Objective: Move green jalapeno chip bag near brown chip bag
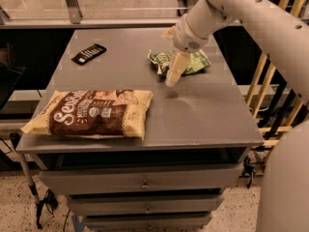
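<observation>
Your small crinkly light-green jalapeno chip bag (pixel 197 61) is lying flat toward the grey metal table's (pixel 207 120) back-right corner. The cream gripper (pixel 174 71) is hanging at its left end, probably lining up a grasp; it is spread open. The large brown chip bag (pixel 91 114) is lying at the front-left corner, well apart. 1 black snack bar is sitting back-left, off the path.
</observation>
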`<move>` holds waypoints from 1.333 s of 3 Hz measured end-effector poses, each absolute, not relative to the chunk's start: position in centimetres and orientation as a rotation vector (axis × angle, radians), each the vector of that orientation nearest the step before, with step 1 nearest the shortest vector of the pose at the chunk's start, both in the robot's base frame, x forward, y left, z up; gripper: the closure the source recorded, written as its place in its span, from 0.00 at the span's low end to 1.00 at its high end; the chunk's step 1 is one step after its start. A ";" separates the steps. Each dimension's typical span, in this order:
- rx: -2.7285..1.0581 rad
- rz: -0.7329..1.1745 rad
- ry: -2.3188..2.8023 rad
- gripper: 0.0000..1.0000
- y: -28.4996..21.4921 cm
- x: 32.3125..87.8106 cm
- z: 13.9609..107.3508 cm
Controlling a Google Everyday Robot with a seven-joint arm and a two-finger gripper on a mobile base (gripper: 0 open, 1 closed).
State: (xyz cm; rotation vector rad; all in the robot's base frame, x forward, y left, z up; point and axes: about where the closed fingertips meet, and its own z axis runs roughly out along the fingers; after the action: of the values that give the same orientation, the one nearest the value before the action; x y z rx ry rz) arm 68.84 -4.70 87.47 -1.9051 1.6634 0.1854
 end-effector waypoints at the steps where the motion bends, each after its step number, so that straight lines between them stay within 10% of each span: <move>1: -1.922 0.211 1.674 0.00 -4.2 69.5 86.4; 2: -1.926 0.208 1.712 0.00 -4.5 70.3 85.5; 4: -1.890 0.213 1.769 0.42 -5.2 71.4 84.5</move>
State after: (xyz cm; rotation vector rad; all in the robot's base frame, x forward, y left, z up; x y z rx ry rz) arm 71.38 -5.19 84.55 -1.8897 1.7689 0.2130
